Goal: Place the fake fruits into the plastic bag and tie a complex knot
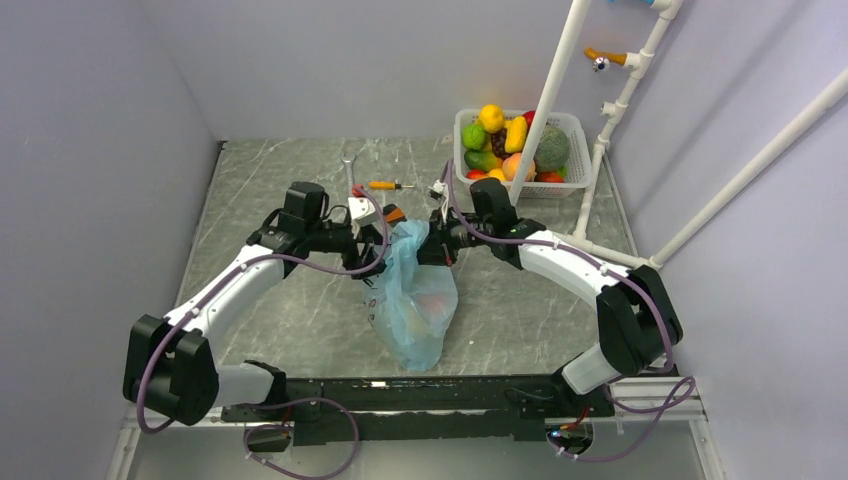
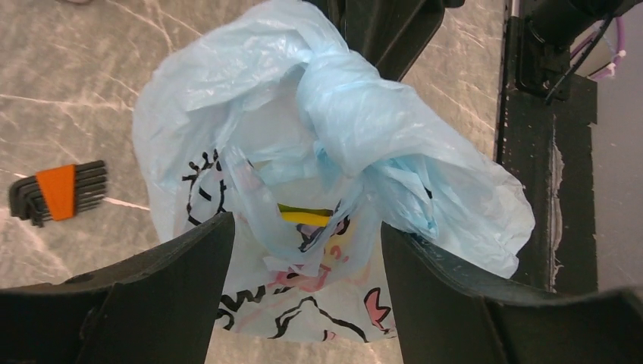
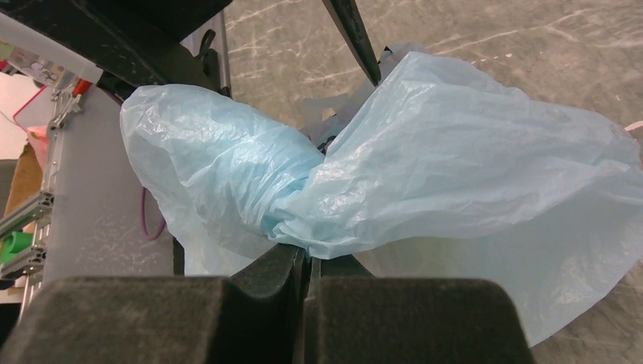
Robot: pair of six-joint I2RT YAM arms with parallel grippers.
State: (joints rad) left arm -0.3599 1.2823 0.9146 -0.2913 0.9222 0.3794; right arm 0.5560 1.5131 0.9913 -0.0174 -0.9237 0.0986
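The plastic bag point(image 1: 415, 305) sits on the grey marbled table point(image 1: 280, 200) between the two arms, its body slumped toward the near edge and its neck lifted between the grippers; the left gripper point(image 2: 303, 227) stands with its fingers point(image 2: 182, 273) spread wide, one on each side of the bag's printed upper part, and from the wrist view they do not appear to press on the plastic; the right gripper point(image 3: 305, 258) has its fingers pinched fully together, and a fold of the light-blue plastic runs down into the tips, so it holds the bag just under the twist; the knot point(image 2: 356, 125) shows as a thick bunched roll of the bag's own plastic at the neck, with a crumpled tail hanging off to one side; through the thin film a yellow shape and an orange-red blur show, some of the fake fruits point(image 1: 435, 305) lying inside; other fruits, yellow, green, red and dark, are heaped in the white mesh basket point(image 1: 460, 140) at the far right of the table, well apart from the bag; an orange-handled screwdriver point(image 1: 388, 185) lies just beyond the grippers; a set of hex keys point(image 2: 59, 191) in an orange holder lies on the table beside the bag.
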